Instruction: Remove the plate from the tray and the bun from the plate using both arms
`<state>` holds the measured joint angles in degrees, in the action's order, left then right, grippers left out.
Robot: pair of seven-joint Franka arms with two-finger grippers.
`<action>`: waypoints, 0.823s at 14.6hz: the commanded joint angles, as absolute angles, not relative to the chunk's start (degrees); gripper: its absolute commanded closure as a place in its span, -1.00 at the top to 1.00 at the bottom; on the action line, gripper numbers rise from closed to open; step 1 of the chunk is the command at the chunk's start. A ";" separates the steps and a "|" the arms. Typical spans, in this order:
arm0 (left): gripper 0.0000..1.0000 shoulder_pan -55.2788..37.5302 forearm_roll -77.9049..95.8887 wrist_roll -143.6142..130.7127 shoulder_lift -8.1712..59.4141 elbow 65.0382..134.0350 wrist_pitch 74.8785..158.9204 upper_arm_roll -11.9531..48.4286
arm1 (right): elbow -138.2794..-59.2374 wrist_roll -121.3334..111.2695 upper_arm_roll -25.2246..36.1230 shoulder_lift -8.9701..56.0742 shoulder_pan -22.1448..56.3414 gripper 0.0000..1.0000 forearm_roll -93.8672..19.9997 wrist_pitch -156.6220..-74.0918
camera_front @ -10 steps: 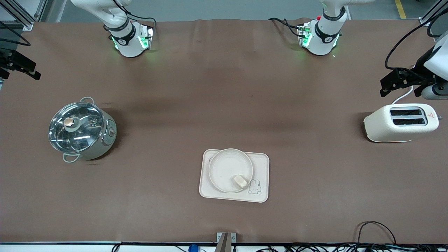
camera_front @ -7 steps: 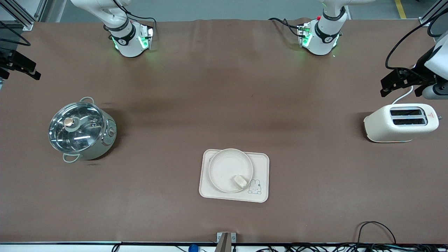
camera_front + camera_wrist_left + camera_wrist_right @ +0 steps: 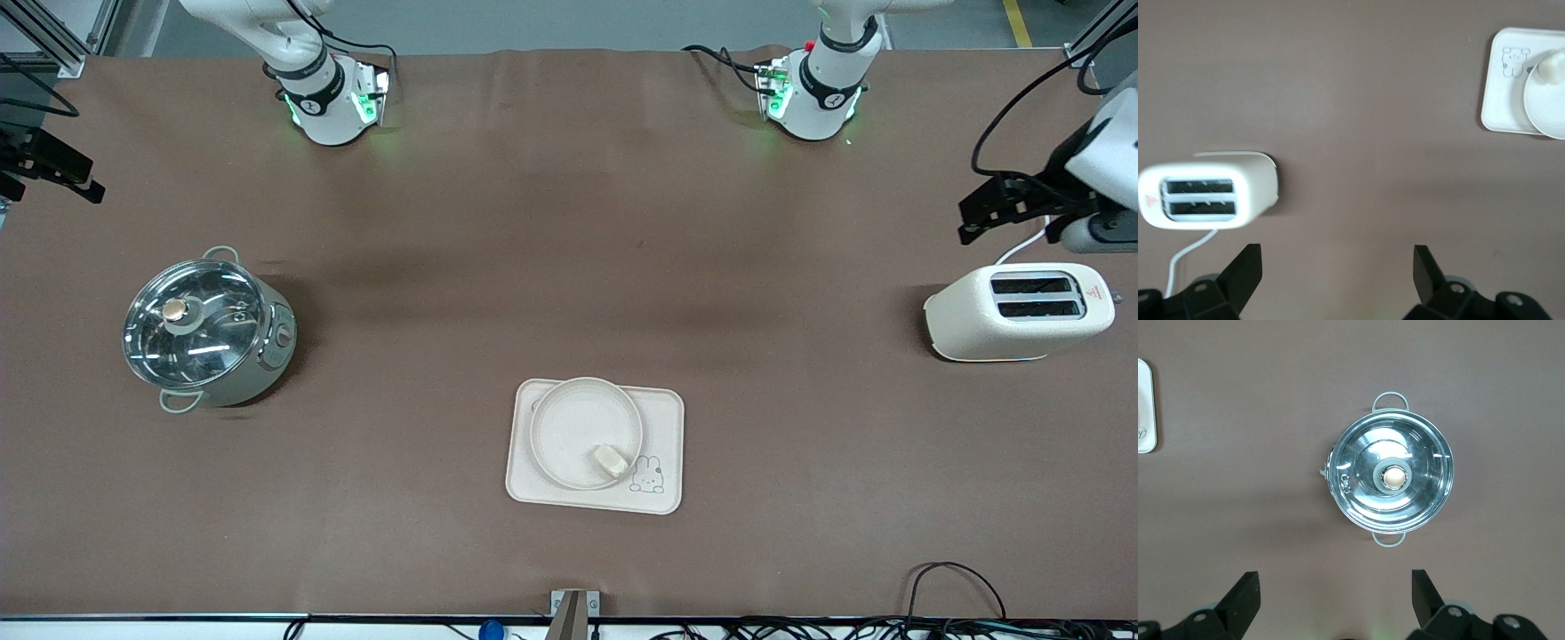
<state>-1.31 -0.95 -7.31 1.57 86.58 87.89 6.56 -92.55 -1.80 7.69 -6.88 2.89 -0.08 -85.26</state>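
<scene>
Since the earlier front view the left hand point(image 3: 978, 218) has shifted a little higher in that view and slightly toward the middle of the desk; the plate, bun, tray, pot and toaster lie where they were.

Going across the front view from the right arm's end: the right hand point(image 3: 76, 182) hangs over the edge of the brown desk point(image 3: 569, 267), its two fingers point(image 3: 1245, 593) spread wide and holding nothing. Below it the right wrist view shows the lidded steel pot point(image 3: 1390, 479), which stands on the desk point(image 3: 1238, 520) nearer to the front camera.

At the middle of the desk, close to the front camera, lies the cream tray point(image 3: 662, 418) with its rabbit drawing. The plate point(image 3: 569, 427) rests on the tray, toward the right arm's end of it. The bun point(image 3: 611, 460) lies in the plate at its rim, just beside the rabbit.

At the left arm's end stands the toaster point(image 3: 1018, 311), slots up. The left hand hovers above the desk point(image 3: 1351, 100) just beside it, fingers point(image 3: 1245, 267) wide apart and empty.
</scene>
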 commanded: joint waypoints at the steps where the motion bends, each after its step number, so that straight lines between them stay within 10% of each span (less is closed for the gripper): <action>1: 1.00 -3.16 1.40 -19.79 6.22 87.01 90.15 13.15 | -92.99 -1.93 7.12 -7.03 2.55 1.00 -1.05 -85.78; 12: 1.00 -15.64 -13.70 -41.65 38.75 86.48 145.08 17.05 | -98.86 -1.67 7.03 -1.58 9.66 1.00 -8.88 -99.21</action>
<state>-15.61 -10.22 -39.27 35.19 88.82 140.39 17.18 -95.87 -1.76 6.83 -1.35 7.99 -7.80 -95.99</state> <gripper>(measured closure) 0.000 0.000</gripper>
